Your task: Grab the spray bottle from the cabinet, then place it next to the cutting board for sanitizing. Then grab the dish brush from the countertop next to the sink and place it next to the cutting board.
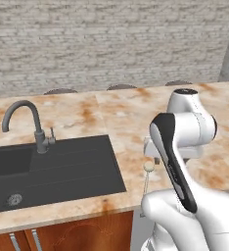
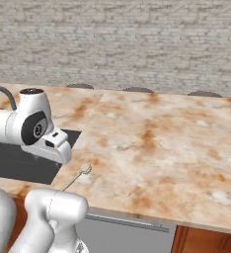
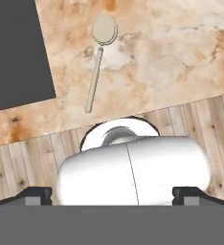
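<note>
Spread wide and holding nothing, the gripper (image 3: 112, 194) is being hung above the dish brush (image 3: 97, 62), which is lying ungrasped ahead on the countertop (image 3: 171, 52) beside the sink (image 3: 16, 52).

Both base views look forward and down over the counter (image 1: 126, 112) toward a brick wall (image 1: 111, 44), one from behind-left, one from behind-right; they share the sink (image 1: 53, 169) edge and the dish brush (image 2: 78, 175). The hand view looks down, seemingly from higher, with the brush beyond the jaws.
</note>
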You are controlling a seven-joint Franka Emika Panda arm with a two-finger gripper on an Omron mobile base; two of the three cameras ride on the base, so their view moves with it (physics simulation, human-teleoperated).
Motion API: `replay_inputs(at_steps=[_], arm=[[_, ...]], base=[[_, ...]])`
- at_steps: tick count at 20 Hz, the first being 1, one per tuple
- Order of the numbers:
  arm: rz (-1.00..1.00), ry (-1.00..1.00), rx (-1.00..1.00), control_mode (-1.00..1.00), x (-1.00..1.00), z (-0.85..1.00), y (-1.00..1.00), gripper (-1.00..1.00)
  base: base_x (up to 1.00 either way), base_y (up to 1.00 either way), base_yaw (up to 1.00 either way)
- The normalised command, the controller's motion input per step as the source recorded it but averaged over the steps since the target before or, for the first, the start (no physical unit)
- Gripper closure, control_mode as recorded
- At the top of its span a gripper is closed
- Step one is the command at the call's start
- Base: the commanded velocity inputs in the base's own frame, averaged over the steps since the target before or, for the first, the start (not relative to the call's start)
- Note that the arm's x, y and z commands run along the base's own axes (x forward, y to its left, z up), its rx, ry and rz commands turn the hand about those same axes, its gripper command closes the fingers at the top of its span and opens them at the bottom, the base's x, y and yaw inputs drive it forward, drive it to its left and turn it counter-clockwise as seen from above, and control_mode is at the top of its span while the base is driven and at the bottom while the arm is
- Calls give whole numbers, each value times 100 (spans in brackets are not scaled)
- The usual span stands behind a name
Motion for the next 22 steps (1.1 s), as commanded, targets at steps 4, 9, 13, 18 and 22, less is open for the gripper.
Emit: replay_inputs(at_steps=[4, 9, 13, 18, 22], arm=[[-18, 54, 12, -100, 47, -100, 5, -100], [-12, 25, 14, -100, 44, -86, 0, -100], [-15, 4, -1, -100, 34, -43, 1, -100], [-35, 4, -14, -100, 28, -41, 2, -100], [-36, 0, -17, -100, 36, -44, 6, -100]], base=[[0, 0, 0], [0, 0, 0], [0, 0, 0], [0, 0, 0], [0, 0, 0]])
